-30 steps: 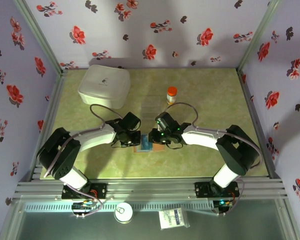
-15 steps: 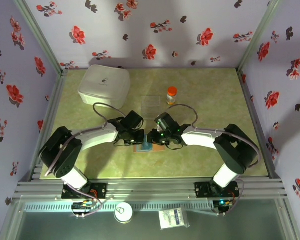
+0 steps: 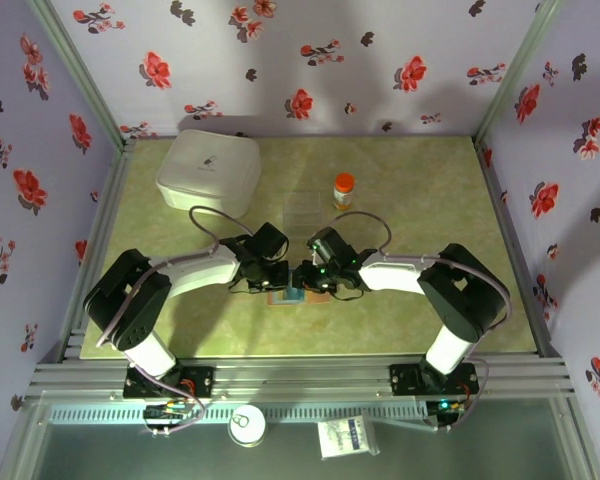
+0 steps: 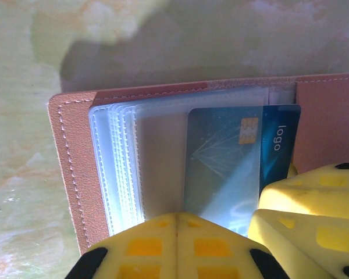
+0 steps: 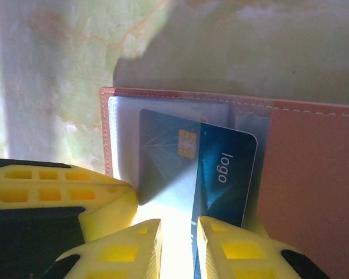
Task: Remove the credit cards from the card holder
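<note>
Right wrist: right pincer straddles blue card (chip, "logo") in brown card holder; left pincer shut.

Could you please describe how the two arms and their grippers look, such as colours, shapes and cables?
Both arms have white link covers with black joints and black bases; a thin grey cable loops over each. Small green lights glow near the right gripper. Up close, the left gripper has bright yellow fingers with moulded rectangular pockets.

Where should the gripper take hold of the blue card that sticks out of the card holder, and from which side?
Grip the bare end of the blue card, the part printed "logo", clear of the plastic sleeve. Come from the card holder's middle fold, with one finger above and one below the flat card; the right gripper already seems to straddle its edge there.
</note>
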Tool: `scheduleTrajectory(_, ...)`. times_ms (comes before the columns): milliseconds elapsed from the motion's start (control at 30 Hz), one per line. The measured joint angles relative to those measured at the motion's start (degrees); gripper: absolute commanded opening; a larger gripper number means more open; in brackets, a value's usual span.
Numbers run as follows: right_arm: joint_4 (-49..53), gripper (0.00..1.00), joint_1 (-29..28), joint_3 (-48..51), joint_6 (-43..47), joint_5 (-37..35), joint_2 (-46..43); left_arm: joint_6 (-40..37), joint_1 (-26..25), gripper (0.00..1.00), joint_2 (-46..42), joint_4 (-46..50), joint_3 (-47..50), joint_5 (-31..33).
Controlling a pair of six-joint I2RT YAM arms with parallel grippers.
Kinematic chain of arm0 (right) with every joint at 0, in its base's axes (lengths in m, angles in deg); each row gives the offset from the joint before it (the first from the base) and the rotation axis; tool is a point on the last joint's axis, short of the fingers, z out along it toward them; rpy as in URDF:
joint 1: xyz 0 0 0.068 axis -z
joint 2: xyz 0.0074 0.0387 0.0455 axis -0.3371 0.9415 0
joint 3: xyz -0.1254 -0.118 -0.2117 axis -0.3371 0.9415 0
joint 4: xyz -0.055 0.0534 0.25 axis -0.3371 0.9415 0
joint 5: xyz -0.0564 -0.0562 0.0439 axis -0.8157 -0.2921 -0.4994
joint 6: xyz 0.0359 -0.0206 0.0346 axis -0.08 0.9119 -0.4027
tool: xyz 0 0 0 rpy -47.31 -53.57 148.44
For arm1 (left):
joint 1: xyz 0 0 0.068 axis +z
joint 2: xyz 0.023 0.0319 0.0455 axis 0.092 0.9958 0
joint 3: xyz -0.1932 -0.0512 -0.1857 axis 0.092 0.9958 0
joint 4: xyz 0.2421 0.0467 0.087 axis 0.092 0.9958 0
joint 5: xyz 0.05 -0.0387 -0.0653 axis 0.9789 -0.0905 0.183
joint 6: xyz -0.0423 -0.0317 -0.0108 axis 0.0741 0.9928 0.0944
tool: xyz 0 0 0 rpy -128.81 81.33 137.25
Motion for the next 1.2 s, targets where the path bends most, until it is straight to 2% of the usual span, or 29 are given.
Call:
scheduleTrajectory(267, 1.7, 0.24, 0.0, 0.0, 0.2, -1.8, -0.9, 0.0, 0.0, 0.0, 0.0, 0.2, 0.0, 0.3)
scheduleTrajectory(633, 1.6, 0.31, 1.2, 2.3, 0.2, -1.6, -6.1, 0.0, 0.0, 0.0, -0.4, 1.6, -0.6, 0.6)
scheduleTrajectory(1200, -3.6, 0.29, 3.7, 4.7, -1.5, 2.0, -2.7, 0.0, 0.0, 0.0, 1.0, 1.3, -2.0, -1.4)
